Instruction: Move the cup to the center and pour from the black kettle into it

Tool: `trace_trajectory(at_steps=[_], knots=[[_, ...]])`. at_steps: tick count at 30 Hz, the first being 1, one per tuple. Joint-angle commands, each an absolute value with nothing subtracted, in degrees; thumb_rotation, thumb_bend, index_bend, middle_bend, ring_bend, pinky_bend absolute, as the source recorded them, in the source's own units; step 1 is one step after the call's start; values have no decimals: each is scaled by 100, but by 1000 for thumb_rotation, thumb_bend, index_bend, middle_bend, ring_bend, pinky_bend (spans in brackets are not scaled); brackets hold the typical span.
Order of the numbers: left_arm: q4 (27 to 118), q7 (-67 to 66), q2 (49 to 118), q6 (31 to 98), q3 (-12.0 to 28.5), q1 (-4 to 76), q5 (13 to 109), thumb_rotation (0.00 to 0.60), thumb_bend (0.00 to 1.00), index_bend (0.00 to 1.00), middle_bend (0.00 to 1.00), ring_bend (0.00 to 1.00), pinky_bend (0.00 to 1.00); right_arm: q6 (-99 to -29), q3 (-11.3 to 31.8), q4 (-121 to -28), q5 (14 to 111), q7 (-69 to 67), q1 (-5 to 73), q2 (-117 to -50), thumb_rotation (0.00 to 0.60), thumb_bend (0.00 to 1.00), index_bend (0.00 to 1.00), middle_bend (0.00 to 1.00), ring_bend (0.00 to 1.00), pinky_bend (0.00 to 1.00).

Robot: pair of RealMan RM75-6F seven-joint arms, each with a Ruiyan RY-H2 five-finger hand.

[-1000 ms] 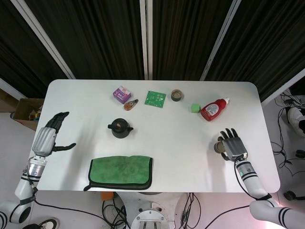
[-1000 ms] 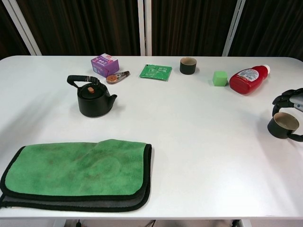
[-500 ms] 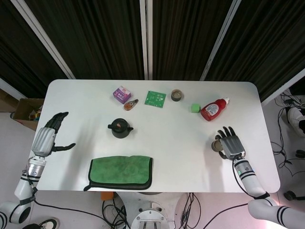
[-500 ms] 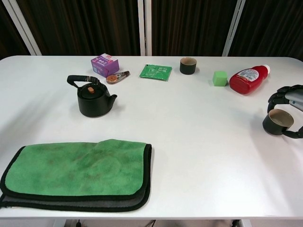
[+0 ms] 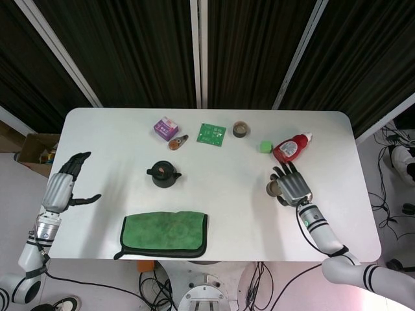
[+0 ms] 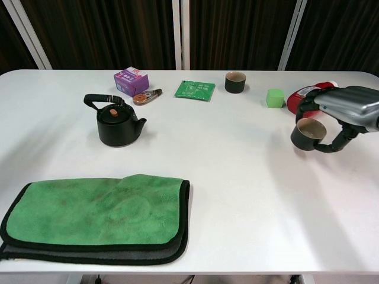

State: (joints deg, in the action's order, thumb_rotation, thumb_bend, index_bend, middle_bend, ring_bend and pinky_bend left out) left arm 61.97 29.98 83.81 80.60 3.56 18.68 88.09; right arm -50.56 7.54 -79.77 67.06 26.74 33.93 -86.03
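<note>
Dark curtains hang behind a white table (image 5: 214, 162), and the black kettle (image 6: 118, 124) serves as the landmark on it. Well to the kettle's right, the right hand (image 5: 292, 184) wraps its fingers around a dark cup (image 6: 308, 134), which is upright or nearly so, mouth up, its axis close to vertical; I cannot tell whether its base touches the table. That grip from the side leaves the mouth clear, which I judge suits carrying it toward the middle. The cup is short of the center, just in front of a red bottle (image 5: 291, 148) and a green cube (image 6: 275, 97).

Kettle spout points right, toward the open middle of the table, its handle arcing over the lid to the left; this should suit a pour rightward. Far left of the kettle, over the table's left edge, the left hand (image 5: 63, 188) waits with fingers spread, holding nothing. A folded green cloth (image 6: 98, 214) lies just in front of the kettle.
</note>
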Motion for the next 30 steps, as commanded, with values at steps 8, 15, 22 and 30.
trace_trajectory(at_steps=[8,15,22,30], knots=[[6244,3021,8284,8115,397,1816,8753,600,0,34,90,79,171,-4489,1177,-7743,6121,3442,4418,-9281,600,296,553,171,0,0],[6219,3077,8258,8109,395,1773,8719,600,0,34,90,79,171,-4202,1298,-7296,5579,3785,5016,-9778,600,295,562,168,0,0],[6217,3115,8239,8111,416,1790,8736,600,0,34,90,79,171,-4061,1307,-6768,5274,3877,5456,-10262,600,296,569,149,0,0],[6214,3173,8212,8094,437,1785,8708,600,0,34,90,79,171,-3984,1253,-6296,5171,3812,5744,-10657,600,296,568,144,0,0]])
